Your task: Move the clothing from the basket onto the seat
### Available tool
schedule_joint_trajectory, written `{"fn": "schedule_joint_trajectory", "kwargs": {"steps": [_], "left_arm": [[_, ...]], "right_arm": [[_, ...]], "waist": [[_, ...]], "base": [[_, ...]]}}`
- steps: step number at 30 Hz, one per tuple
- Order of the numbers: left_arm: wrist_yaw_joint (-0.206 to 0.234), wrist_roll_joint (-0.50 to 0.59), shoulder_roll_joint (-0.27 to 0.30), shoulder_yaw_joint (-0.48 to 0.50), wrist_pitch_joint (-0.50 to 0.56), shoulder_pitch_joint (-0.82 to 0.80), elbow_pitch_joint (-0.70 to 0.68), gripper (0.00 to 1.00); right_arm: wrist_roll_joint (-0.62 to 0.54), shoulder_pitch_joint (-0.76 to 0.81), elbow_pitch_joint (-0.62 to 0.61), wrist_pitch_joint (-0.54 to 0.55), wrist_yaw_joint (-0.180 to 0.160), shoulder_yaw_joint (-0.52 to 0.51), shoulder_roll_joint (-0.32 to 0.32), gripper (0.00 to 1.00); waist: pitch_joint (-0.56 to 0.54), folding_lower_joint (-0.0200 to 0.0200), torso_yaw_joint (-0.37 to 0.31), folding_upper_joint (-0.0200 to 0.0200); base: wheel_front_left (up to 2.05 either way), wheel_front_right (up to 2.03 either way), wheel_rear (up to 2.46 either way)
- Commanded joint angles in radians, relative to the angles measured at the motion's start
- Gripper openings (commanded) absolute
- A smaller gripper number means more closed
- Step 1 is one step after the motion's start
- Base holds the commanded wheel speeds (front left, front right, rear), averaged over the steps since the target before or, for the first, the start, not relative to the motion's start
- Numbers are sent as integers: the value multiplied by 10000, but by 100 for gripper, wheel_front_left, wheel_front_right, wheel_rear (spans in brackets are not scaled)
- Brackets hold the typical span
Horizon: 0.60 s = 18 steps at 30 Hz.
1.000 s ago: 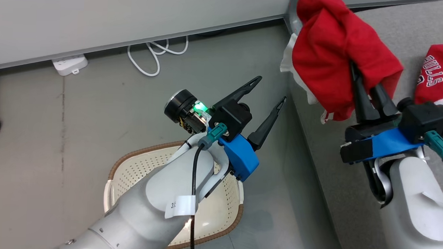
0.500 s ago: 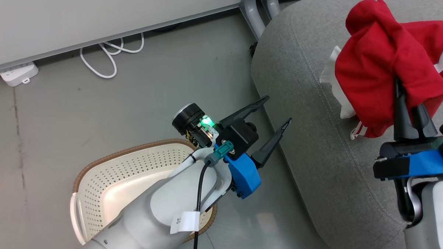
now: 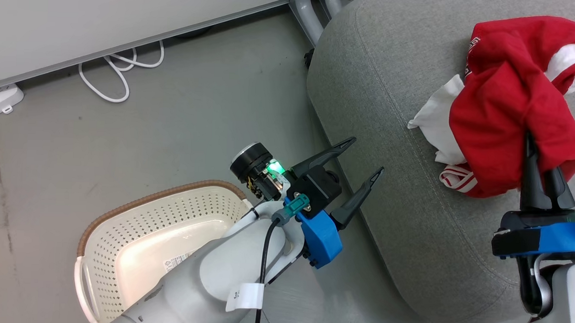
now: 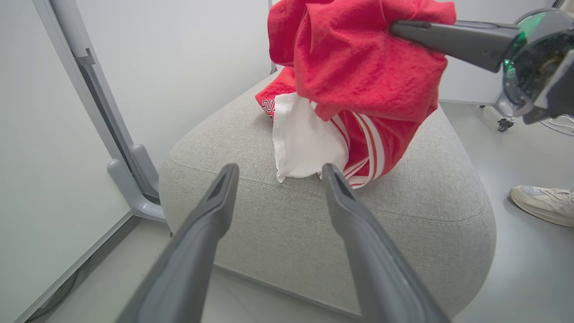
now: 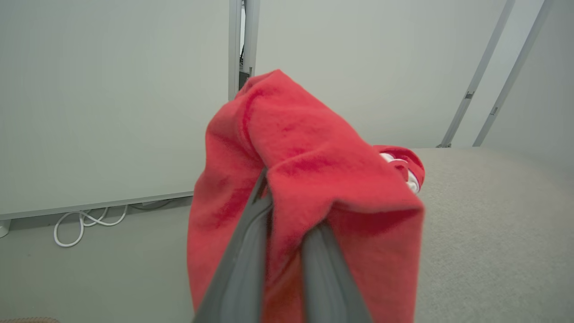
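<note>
2 claws differ: the right claw (image 3: pixel 537 158), lower right in the head view, is clamped on the red clothing (image 3: pixel 504 107), whose lower folds drape onto the grey seat (image 3: pixel 389 112), likely ready for release. The left claw (image 3: pixel 366 155) hangs spread, holding nothing, just right of the basket (image 3: pixel 162 194) at lower left.

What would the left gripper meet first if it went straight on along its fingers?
Most likely the seat at its rounded edge, or the clothing lying just above it. The open left gripper points at both, and depth is unclear.
</note>
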Motion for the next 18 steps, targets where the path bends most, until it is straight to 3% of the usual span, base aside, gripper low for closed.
{"fn": "schedule_joint_trajectory", "kwargs": {"steps": [1,11,18], "left_arm": [[-28,-18,11,-29,-26,58,30,100],[98,128,8,96,-26,-187,103,100],[135,398,112,333,-26,-594,129,100]], "right_arm": [[9,143,-61,-10,1,-16,80,0],[-28,-760,-503,-12,1,-26,-213,0],[-57,-2667,-862,-12,1,-677,-1205,0]], "waist": [[-4,0,-21,0],[231,0,-169,0],[1046,0,-246,0]], "base": [[0,0,0],[0,0,0],[0,0,0]]}}
